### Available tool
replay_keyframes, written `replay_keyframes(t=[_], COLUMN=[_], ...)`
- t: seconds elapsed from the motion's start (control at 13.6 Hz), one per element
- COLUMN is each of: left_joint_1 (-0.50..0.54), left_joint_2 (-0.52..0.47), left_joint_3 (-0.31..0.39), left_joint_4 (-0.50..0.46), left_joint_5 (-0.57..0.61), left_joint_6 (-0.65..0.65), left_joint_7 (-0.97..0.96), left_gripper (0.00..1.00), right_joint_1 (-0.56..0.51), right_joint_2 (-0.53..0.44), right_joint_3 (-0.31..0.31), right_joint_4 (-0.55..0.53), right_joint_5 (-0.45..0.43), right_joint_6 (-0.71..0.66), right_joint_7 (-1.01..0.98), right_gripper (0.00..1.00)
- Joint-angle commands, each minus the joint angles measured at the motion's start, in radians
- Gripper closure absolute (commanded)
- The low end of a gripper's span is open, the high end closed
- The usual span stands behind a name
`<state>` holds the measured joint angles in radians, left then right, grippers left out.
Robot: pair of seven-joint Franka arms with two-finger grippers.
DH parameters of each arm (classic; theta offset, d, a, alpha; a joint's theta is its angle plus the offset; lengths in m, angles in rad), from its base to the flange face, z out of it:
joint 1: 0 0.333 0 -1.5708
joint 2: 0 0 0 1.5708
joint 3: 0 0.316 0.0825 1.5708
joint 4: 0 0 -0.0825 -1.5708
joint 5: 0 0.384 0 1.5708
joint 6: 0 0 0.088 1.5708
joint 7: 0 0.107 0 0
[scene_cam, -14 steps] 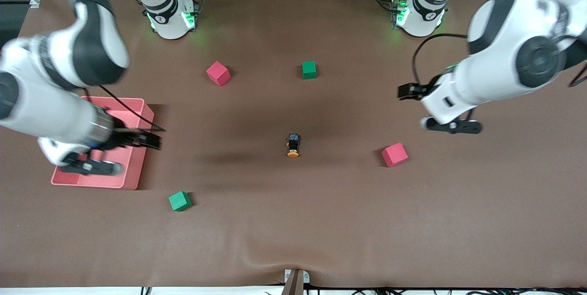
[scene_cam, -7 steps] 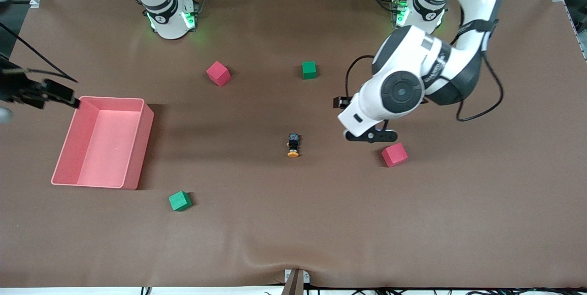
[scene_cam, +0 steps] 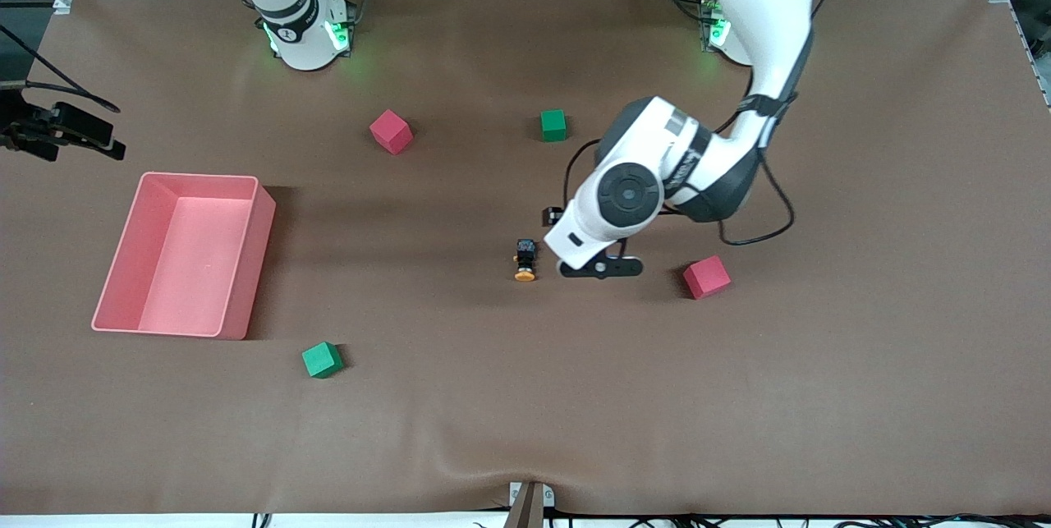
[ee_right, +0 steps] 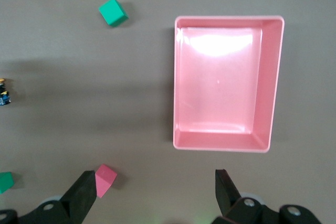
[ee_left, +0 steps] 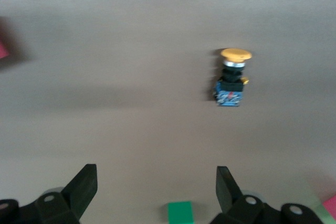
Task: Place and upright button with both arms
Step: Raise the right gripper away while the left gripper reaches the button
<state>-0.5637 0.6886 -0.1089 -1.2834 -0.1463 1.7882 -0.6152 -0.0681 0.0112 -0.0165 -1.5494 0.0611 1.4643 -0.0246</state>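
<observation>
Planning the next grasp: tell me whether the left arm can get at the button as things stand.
Probably yes. The left gripper hangs beside the button, jaws open, and the left wrist view shows only bare table around it. The red cube sits well off toward the left arm's end.

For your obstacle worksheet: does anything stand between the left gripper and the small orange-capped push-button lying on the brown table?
Nothing visible does. The left gripper, open, hangs over bare table beside the orange-capped button; the nearest red foam cube sits aside.

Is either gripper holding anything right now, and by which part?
Nothing held. Left gripper and right gripper are both open and empty; the button lies on its side on the table.
</observation>
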Motion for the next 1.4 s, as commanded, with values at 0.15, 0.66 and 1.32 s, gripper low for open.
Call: replay_keyframes(t=[0.15,0.66,1.32], left_joint_1=[-0.047,-0.077,-0.104], left_joint_2=[0.095,0.19,0.282], left_joint_3=[0.006,0.0,0.005], left_joint_4=[0.053,0.105,0.118], left_joint_5=[0.013,0.011,0.011], left_joint_6=[0.12,0.209,0.373], left_joint_7=[-0.052,-0.051,-0.123], left_gripper=[0.0,0.0,0.0], right_joint_1=[-0.009,-0.015,-0.019], right_joint_2=[-0.022,-0.019,-0.004], right_joint_3=[0.021,0.023,0.021], right_joint_4=[-0.005,-0.032,-0.038], right_joint_5=[-0.096,-0.092,-0.092], right_joint_6=[-0.015,0.004,0.005], right_joint_7=[0.048,0.049,0.049], right_gripper=[0.0,0.0,0.0])
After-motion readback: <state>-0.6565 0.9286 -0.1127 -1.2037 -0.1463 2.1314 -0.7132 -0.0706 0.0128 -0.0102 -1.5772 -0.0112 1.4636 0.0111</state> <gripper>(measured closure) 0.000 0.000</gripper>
